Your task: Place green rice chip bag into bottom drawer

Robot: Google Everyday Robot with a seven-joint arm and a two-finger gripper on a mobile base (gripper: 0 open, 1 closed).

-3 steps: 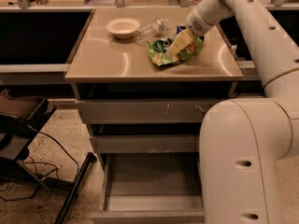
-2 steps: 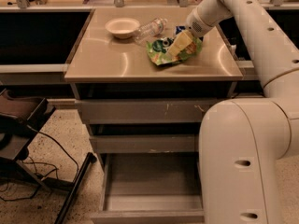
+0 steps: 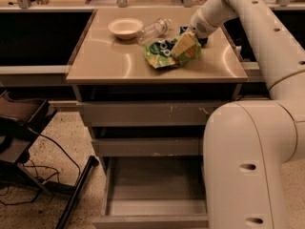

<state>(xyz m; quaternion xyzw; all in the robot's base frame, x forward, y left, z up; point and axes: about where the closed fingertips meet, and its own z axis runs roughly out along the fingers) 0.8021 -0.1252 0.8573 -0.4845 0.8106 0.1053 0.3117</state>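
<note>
The green rice chip bag lies crumpled on the tan cabinet top, right of centre, with my gripper's tan-yellow finger over its right side. My gripper is at the end of the white arm, down at the bag's upper right edge. The arm hides the contact. The bottom drawer is pulled out at the foot of the cabinet, and its grey tray shows nothing inside.
A white bowl and a clear plastic bottle on its side lie at the back of the top. A bit of blue shows behind the bag. My arm's white body fills the right. A dark chair and cables stand at left.
</note>
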